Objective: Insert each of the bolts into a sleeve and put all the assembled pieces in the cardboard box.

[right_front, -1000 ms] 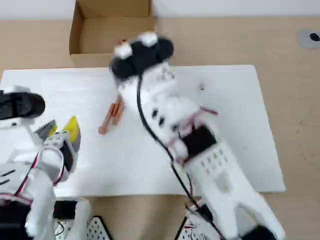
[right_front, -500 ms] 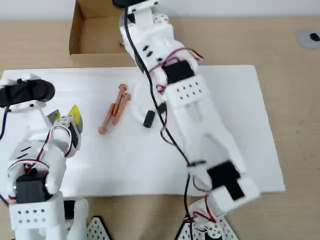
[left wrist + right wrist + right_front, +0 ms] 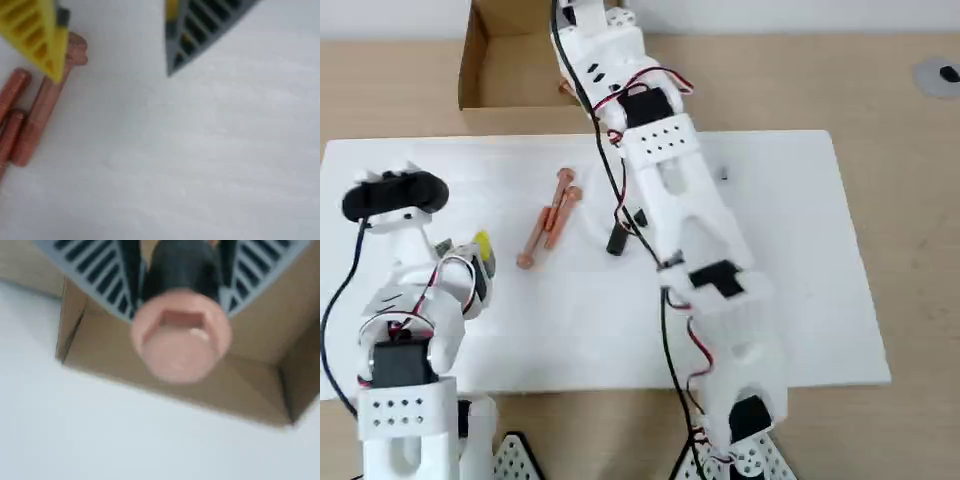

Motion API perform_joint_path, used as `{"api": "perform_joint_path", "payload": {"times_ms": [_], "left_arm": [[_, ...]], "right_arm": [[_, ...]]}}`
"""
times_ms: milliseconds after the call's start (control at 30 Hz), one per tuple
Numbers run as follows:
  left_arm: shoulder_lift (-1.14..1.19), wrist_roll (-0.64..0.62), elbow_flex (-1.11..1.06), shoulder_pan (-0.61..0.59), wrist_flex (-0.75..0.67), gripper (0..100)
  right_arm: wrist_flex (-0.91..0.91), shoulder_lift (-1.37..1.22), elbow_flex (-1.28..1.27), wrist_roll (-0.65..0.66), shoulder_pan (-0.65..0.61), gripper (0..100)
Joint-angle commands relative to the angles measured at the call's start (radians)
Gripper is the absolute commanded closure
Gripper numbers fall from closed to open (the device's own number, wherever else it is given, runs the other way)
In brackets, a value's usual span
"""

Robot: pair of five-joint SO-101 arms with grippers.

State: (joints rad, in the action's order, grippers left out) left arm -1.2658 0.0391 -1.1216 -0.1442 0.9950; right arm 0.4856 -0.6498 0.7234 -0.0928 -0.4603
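My right gripper (image 3: 180, 285) is shut on an assembled piece, a black sleeve (image 3: 182, 267) with a copper bolt head (image 3: 181, 337) facing the camera, held just over the front wall of the cardboard box (image 3: 165, 385). In the high view the right arm (image 3: 660, 170) stretches across the white board to the box (image 3: 470, 60). Three loose copper bolts (image 3: 550, 220) lie on the board, with a spare black sleeve (image 3: 617, 240) to their right. My left gripper (image 3: 463, 250) stands open left of the bolts; its own view shows the bolts (image 3: 40, 115) beside its yellow finger (image 3: 45, 35).
The white board (image 3: 790, 250) covers most of the wooden table. The right arm lies diagonally over the board's middle, just right of the spare sleeve. A small dark object (image 3: 948, 73) sits at the table's far right corner.
The right arm has stretched out toward the box, carrying its piece to the box's front wall and uncovering the spare sleeve. The left arm has shifted slightly.
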Motion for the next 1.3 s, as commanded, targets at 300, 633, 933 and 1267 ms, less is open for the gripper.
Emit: {"api": "perform_joint_path", "payload": {"times_ms": [300,633,933,1267], "left_arm": [[0.002,0.002,-0.002,-0.029,0.012,85],[0.004,-0.005,0.000,-0.029,0.061,85],[0.242,-0.087,0.123,-0.028,0.060,85],[0.911,-0.129,0.730,0.066,0.264,85]], "right_arm": [[-0.029,-0.321,0.340,0.003,0.048,98.9],[0.046,-0.426,0.363,0.009,0.042,98.1],[0.212,-0.389,0.406,0.009,0.045,79.3],[0.471,-0.383,0.691,0.009,0.054,75.7]]}}
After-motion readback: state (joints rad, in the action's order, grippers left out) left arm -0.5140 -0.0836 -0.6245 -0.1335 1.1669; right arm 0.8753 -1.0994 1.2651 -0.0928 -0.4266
